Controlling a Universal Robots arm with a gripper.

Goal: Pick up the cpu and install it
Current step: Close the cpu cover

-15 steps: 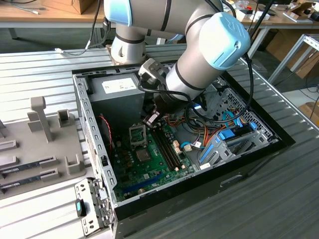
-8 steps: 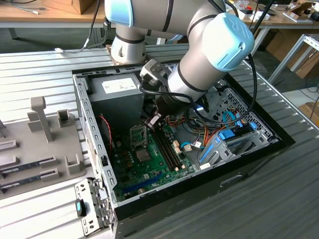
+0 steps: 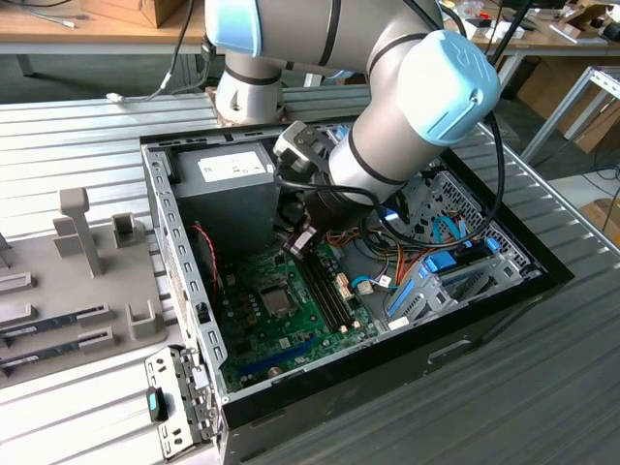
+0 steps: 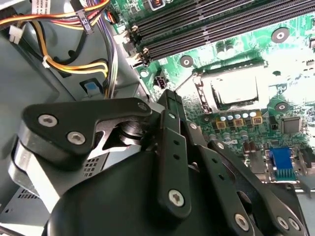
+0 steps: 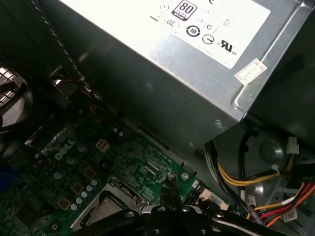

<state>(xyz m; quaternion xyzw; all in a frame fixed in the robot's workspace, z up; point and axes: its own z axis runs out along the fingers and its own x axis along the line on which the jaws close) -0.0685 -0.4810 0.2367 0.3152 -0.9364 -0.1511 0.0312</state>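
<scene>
The cpu [image 3: 278, 300] is a pale silvery square lying flat in its socket on the green motherboard [image 3: 254, 334] inside the open computer case. In the second wrist view the cpu [image 4: 235, 87] looks bright inside a metal frame. It also appears in the first wrist view, where the cpu [image 5: 104, 210] is greyer. My gripper [image 3: 296, 246] hangs over the board beside the memory slots, apart from the cpu. Its black fingers meet in a narrow tip in both wrist views, and the gripper [image 4: 168, 96] [image 5: 170, 191] is shut with nothing visible between them.
The grey power supply box [image 3: 228, 170] [image 5: 162, 64] fills the case's back corner. Long black memory slots [image 4: 206, 24] run next to the socket. Yellow, orange and red cables [image 4: 74, 64] lie beside the gripper. A grey fixture tray [image 3: 77, 281] sits at the exterior view's left.
</scene>
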